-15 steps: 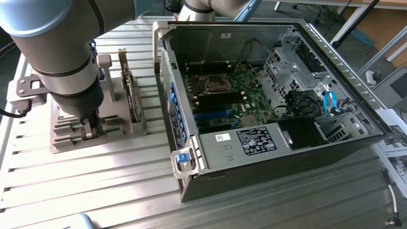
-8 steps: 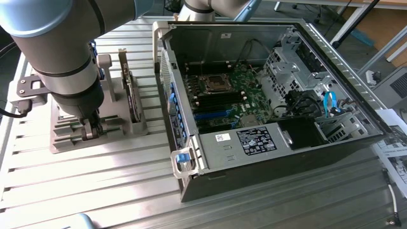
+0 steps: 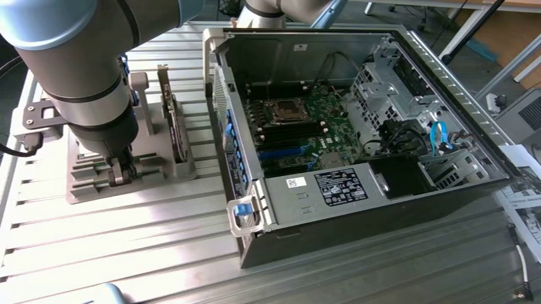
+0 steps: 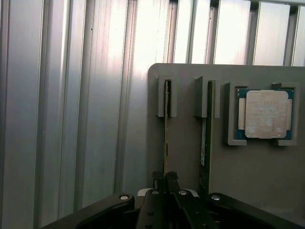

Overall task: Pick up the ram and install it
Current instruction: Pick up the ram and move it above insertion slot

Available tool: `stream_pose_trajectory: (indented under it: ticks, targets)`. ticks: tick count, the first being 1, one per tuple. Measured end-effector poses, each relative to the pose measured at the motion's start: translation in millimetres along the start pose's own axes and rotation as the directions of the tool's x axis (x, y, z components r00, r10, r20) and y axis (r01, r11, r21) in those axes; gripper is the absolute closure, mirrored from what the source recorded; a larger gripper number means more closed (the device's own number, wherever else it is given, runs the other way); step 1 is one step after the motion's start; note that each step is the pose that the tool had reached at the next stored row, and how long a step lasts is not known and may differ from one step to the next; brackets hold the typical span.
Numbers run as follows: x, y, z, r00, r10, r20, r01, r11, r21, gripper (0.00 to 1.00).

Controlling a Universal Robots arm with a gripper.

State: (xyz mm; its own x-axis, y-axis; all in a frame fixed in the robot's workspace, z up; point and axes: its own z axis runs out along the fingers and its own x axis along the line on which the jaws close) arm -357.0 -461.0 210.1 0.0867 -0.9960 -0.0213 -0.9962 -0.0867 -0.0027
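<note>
The ram (image 4: 167,119) is a thin green stick standing on edge in a slot of the grey holder (image 4: 257,181). My gripper (image 4: 165,177) sits over its middle, with the two dark fingers (image 4: 172,179) pressed against either side of the stick. A second stick of the same kind (image 4: 205,143) stands in the neighbouring slot, untouched. In the exterior view the gripper (image 3: 119,174) reaches straight down into the grey holder (image 3: 93,183) on the exterior view's left. The open computer case (image 3: 338,190) lies to the right, with the black memory slots (image 3: 292,134) on its green board.
A square silver processor (image 4: 265,114) rests in a pocket of the holder beside the sticks. A dark upright expansion card (image 3: 174,123) stands in the holder between my arm and the case wall. Everything sits on a ribbed aluminium table (image 3: 127,253). Papers (image 3: 524,202) lie at the exterior view's right.
</note>
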Motion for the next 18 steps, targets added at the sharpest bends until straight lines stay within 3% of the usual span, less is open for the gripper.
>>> stream_pose_trajectory:
  ticks: [9, 14, 16, 17, 18]
  targets:
    - [0.0, 0.0, 0.0, 1.0000, 0.000, 0.0000, 0.000, 1.0000, 0.0001, 0.88]
    - [0.0, 0.0, -1.1, 1.0000, 0.000, 0.0029, 0.000, 1.0000, 0.0003, 0.88]
    - [0.1, 0.0, -2.1, 1.0000, 0.000, 0.0054, 0.000, 1.0000, 0.0006, 0.88]
    - [0.3, 0.0, -2.7, 0.9999, 0.000, 0.0113, 0.000, 1.0000, 0.0011, 0.88]
    - [0.4, 0.0, -3.0, 0.9999, 0.000, 0.0136, 0.000, 1.0000, 0.0013, 0.88]
